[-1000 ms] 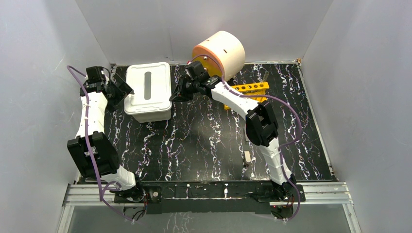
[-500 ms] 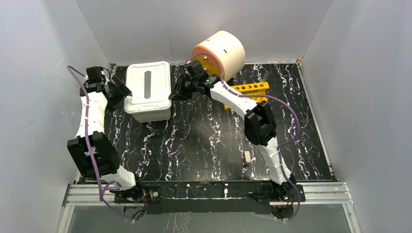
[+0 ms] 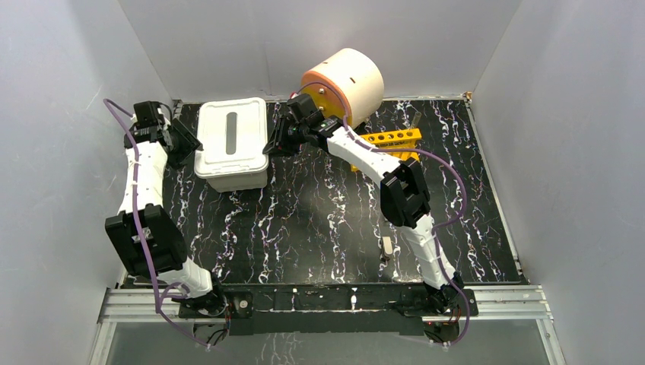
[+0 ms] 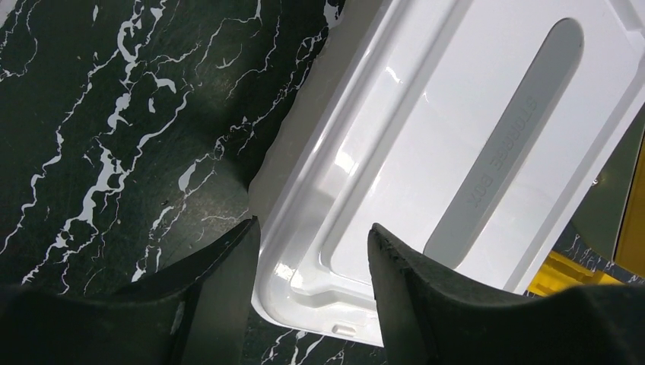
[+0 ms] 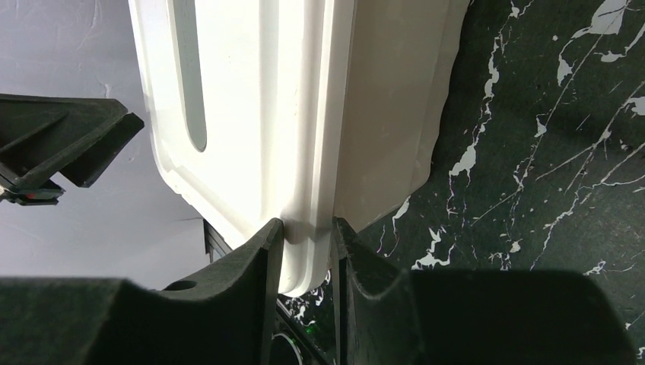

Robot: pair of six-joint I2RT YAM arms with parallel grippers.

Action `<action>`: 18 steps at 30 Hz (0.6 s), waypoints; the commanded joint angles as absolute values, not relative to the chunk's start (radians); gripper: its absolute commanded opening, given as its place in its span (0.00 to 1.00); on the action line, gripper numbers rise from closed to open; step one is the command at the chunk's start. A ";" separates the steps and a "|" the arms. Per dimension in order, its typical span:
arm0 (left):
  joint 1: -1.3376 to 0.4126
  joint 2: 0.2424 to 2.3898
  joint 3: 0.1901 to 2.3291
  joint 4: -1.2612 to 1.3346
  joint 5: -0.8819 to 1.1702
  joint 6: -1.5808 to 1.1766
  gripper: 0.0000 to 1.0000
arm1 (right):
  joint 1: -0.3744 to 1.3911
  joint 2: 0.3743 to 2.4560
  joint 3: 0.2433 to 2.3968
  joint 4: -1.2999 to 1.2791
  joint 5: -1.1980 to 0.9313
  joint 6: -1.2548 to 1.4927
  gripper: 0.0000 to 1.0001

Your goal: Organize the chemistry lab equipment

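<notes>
The white tub (image 3: 232,141) with its lid on stands at the back left. It also shows in the left wrist view (image 4: 456,137) and the right wrist view (image 5: 251,114). My right gripper (image 3: 268,148) (image 5: 308,228) is shut on the rim of the tub's lid at its right side. My left gripper (image 3: 186,142) (image 4: 312,236) is open, its jaws standing on either side of the lid's left corner without touching it. A small loose tool (image 3: 387,247) lies on the table by the right arm. The ring, triangle, tongs, pad, beaker and funnel are out of view.
The big round cream-and-orange drawer unit (image 3: 346,80) stands at the back centre. A yellow rack (image 3: 392,139) lies to its right behind the right arm. A thin dark item (image 3: 417,119) lies near the back wall. Grey walls enclose the black marbled table (image 3: 304,213).
My right gripper has moved a little left, onto the tub's right rim. My left gripper has shifted slightly left and back beside the tub.
</notes>
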State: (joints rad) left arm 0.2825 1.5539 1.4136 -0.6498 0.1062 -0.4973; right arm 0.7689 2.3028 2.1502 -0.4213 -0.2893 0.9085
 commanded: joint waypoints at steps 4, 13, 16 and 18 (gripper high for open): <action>0.285 1.589 1.433 -0.652 0.093 -0.494 0.58 | 0.772 2.330 2.198 -0.515 -0.195 0.920 0.38; 0.285 1.634 1.410 -0.653 0.078 -0.505 0.59 | 0.774 2.391 2.295 -0.704 -0.118 0.946 0.43; 0.285 1.660 1.416 -0.659 0.080 -0.505 0.58 | 0.773 2.412 2.352 -0.726 -0.113 0.929 0.44; 0.284 1.678 1.428 -0.669 0.083 -0.502 0.57 | 0.774 2.428 2.417 -0.721 -0.126 0.896 0.44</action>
State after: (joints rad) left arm 0.2840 1.6478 1.4189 -0.6235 0.0898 -0.5091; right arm 0.7803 2.3688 2.3226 -0.6258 -0.2066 0.9463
